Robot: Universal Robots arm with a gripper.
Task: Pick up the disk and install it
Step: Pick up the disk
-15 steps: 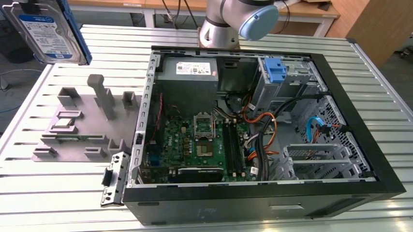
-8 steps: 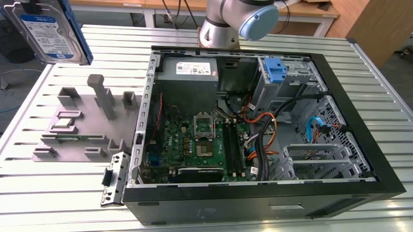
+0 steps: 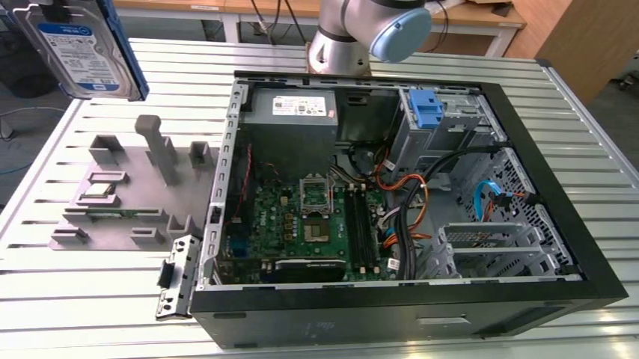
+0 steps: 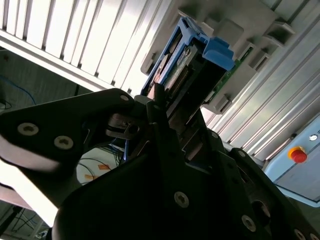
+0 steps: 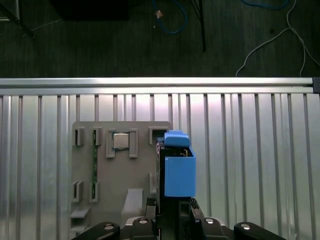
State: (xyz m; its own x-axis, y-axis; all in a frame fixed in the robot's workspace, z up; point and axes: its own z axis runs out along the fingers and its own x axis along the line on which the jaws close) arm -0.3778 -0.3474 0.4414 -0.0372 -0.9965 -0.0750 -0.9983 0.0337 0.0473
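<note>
- One disk (image 3: 85,48) is up in the air at the exterior view's upper left. It stands upright, blue-and-white label to the camera, blue rail down its side.
- The end effector (image 5: 172,212) is clamped on the disk, with a finger on either side in both wrist views.
- Beneath it in the first wrist view lies the grey fixture plate (image 3: 140,191), flat on the worktop (image 3: 90,307), which is bright slatted metal.
- An open computer case (image 3: 399,314) sits just beside the plate on the exterior view's right. Its motherboard (image 3: 310,217) is exposed, and it is well apart from the disk.
- Past the worktop's edge there's dark floor (image 5: 100,45) with a blue cable (image 5: 172,20) and a white cable (image 5: 270,40) trailing on it.
- Wooden furniture (image 3: 579,37) stands at the back.
</note>
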